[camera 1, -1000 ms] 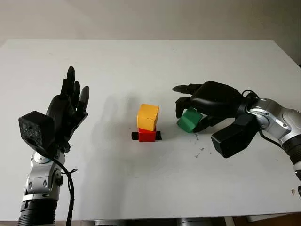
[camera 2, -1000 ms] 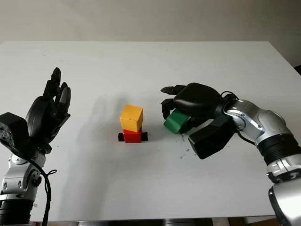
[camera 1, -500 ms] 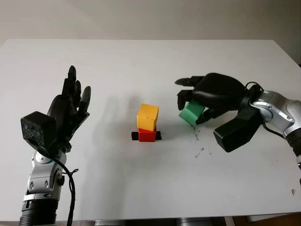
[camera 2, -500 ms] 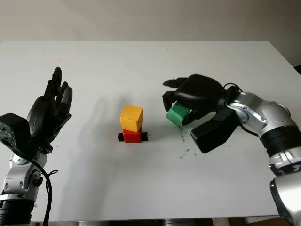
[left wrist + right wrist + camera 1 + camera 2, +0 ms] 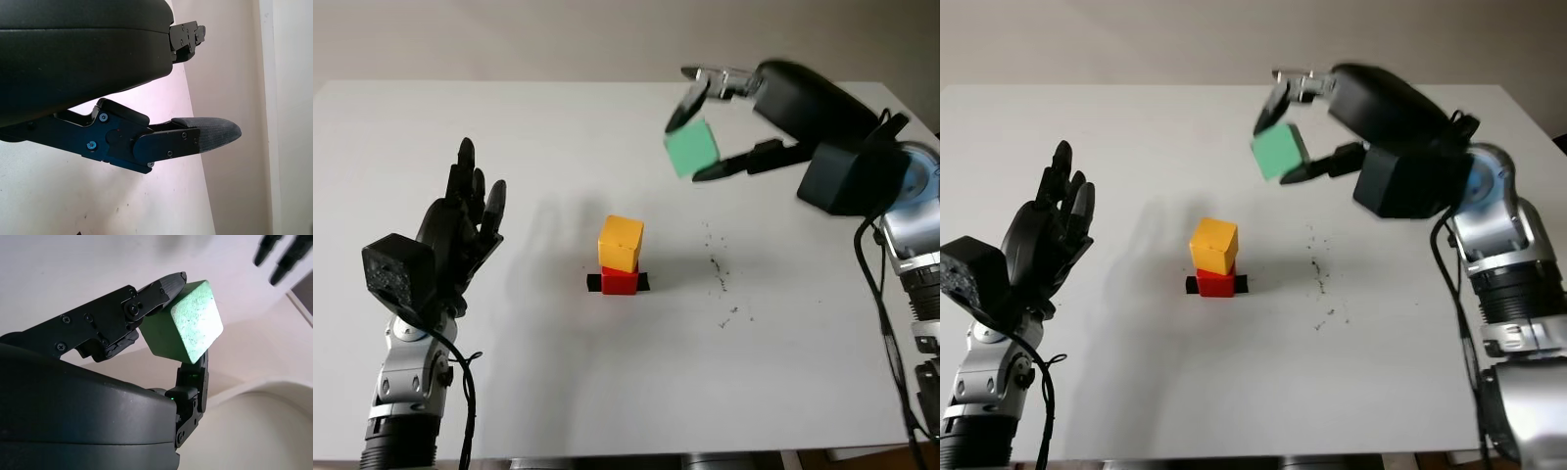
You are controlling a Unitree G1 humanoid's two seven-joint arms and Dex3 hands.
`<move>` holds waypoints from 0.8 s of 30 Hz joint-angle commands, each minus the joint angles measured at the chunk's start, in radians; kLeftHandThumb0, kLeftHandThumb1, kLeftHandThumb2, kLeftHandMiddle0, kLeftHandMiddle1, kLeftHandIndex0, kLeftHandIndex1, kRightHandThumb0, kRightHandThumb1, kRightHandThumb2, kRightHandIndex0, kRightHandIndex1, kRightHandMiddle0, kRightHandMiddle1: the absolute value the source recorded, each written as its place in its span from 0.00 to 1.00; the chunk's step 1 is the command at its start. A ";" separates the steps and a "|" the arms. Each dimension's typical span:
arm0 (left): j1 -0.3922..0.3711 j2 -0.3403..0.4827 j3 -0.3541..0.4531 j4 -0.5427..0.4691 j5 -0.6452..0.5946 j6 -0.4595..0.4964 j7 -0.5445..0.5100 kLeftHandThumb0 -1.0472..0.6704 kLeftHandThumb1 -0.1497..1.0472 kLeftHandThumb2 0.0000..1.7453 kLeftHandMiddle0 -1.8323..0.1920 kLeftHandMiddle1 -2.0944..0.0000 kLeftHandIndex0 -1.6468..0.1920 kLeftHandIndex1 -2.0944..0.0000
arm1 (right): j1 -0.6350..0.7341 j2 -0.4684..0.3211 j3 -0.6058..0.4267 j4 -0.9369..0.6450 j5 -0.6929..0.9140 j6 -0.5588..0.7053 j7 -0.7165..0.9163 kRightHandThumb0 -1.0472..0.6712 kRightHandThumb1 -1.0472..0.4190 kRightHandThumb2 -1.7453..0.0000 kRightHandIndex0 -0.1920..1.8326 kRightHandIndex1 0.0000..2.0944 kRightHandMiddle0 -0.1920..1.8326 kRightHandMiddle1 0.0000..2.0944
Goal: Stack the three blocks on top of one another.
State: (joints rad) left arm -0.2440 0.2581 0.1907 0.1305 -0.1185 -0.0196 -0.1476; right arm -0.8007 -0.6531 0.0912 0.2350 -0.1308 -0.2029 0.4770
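Two blocks stacked mid-table [image 5: 460,392], yellow [image 5: 621,242] on red [image 5: 619,282]; right hand [image 5: 724,122] pinches green [image 5: 691,149] aloft, left hand [image 5: 460,230] open near the left edge.

Right robot hand [image 5: 724,122] raised, gripping; left robot hand [image 5: 460,230] open.

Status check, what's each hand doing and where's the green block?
Right hand shut on green block, high above table. Left hand open, raised at left. Yellow block sits on red block; nothing blocking the stack.
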 commanded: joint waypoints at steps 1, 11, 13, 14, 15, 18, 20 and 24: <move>0.001 -0.003 -0.006 -0.009 0.007 -0.013 0.003 0.20 1.00 0.30 0.99 0.97 0.99 0.97 | 0.009 0.022 -0.033 -0.052 0.042 0.048 0.012 0.37 0.08 0.97 0.21 0.02 0.29 0.67; 0.006 -0.014 0.000 -0.020 0.004 -0.007 0.009 0.20 1.00 0.30 0.99 0.97 0.98 0.97 | 0.100 0.190 -0.085 -0.418 0.245 0.694 -0.052 0.37 0.03 0.96 0.19 0.01 0.19 0.79; 0.007 -0.014 0.000 -0.020 0.005 -0.009 0.009 0.20 1.00 0.30 0.99 0.97 0.98 0.97 | 0.110 0.221 -0.085 -0.481 0.268 0.816 -0.081 0.37 0.03 0.97 0.18 0.01 0.18 0.80; 0.007 -0.013 0.000 -0.019 0.006 -0.010 0.010 0.21 1.00 0.30 0.99 0.97 0.99 0.97 | 0.114 0.238 -0.085 -0.510 0.278 0.875 -0.099 0.38 0.03 0.97 0.18 0.01 0.18 0.81; 0.006 -0.012 0.001 -0.017 0.007 -0.014 0.009 0.20 1.00 0.30 0.99 0.97 0.99 0.97 | 0.119 0.254 -0.085 -0.536 0.284 0.930 -0.118 0.38 0.02 0.97 0.17 0.01 0.17 0.81; 0.005 -0.009 0.000 -0.016 0.009 -0.013 0.008 0.20 1.00 0.30 0.99 0.97 0.99 0.97 | 0.135 0.305 -0.074 -0.587 0.289 1.054 -0.178 0.38 0.02 0.97 0.18 0.01 0.17 0.80; 0.005 -0.009 -0.001 -0.017 0.013 -0.009 0.011 0.19 1.00 0.30 0.99 0.97 0.98 0.97 | 0.146 0.339 -0.072 -0.598 0.299 1.104 -0.206 0.38 0.02 0.97 0.18 0.01 0.17 0.79; 0.003 -0.010 -0.001 -0.015 0.016 -0.007 0.017 0.19 1.00 0.29 0.98 0.97 0.98 0.97 | 0.173 0.389 -0.066 -0.598 0.304 1.145 -0.243 0.37 0.03 0.97 0.18 0.02 0.18 0.79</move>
State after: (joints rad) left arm -0.2407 0.2474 0.1906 0.1255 -0.1066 -0.0264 -0.1336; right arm -0.6373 -0.2776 0.0314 -0.3438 0.1668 0.9324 0.2427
